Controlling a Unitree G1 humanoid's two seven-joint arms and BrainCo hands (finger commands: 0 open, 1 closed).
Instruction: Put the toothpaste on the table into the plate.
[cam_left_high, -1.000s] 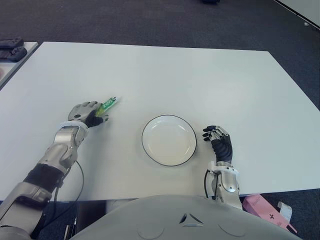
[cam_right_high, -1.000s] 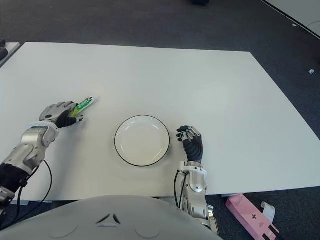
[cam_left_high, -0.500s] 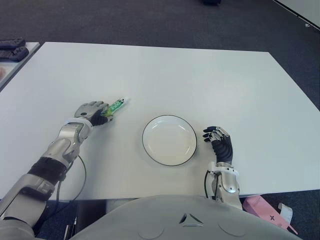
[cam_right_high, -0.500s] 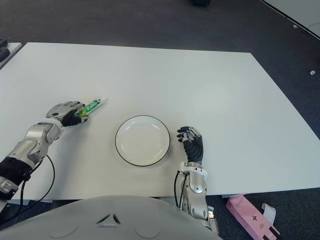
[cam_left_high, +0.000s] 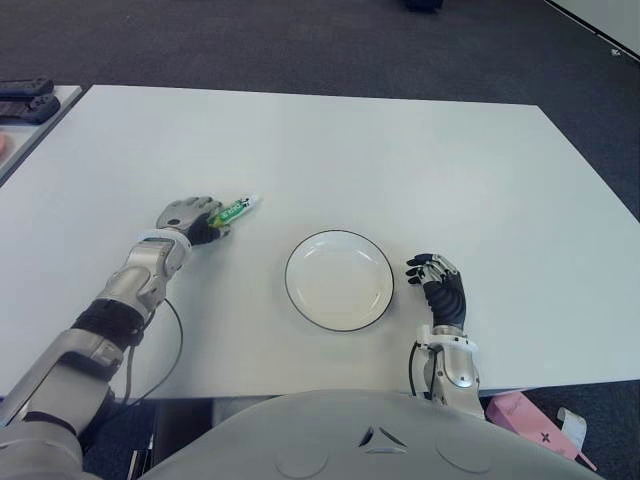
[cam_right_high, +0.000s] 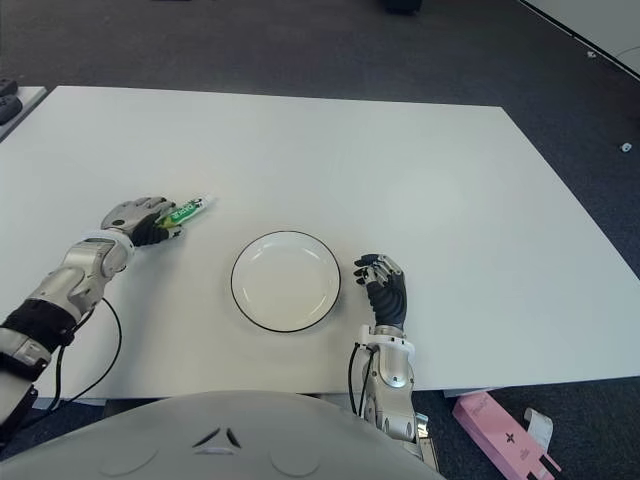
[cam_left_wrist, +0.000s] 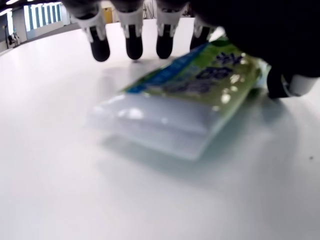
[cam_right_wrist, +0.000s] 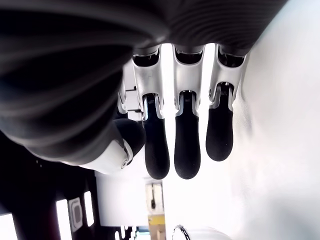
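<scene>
A green and white toothpaste tube (cam_left_high: 233, 209) lies on the white table (cam_left_high: 400, 150), to the left of the plate. My left hand (cam_left_high: 200, 220) is open over its rear half. In the left wrist view the fingers (cam_left_wrist: 134, 42) arch over the toothpaste tube (cam_left_wrist: 185, 92) and the thumb sits on its other side, with the crimped end sticking out towards the camera. The white plate (cam_left_high: 339, 282) with a dark rim holds nothing. My right hand (cam_left_high: 438, 287) shows just right of the plate, fingers relaxed and holding nothing.
Dark devices (cam_left_high: 25, 100) lie on a second surface at the far left. A pink box (cam_left_high: 528, 420) sits on the floor at the lower right. The table's near edge runs just in front of my body.
My left hand has moved right and a little farther away, taking the tube with it towards the plate. The tube's cap end now points more to the right. The right hand has not moved.
</scene>
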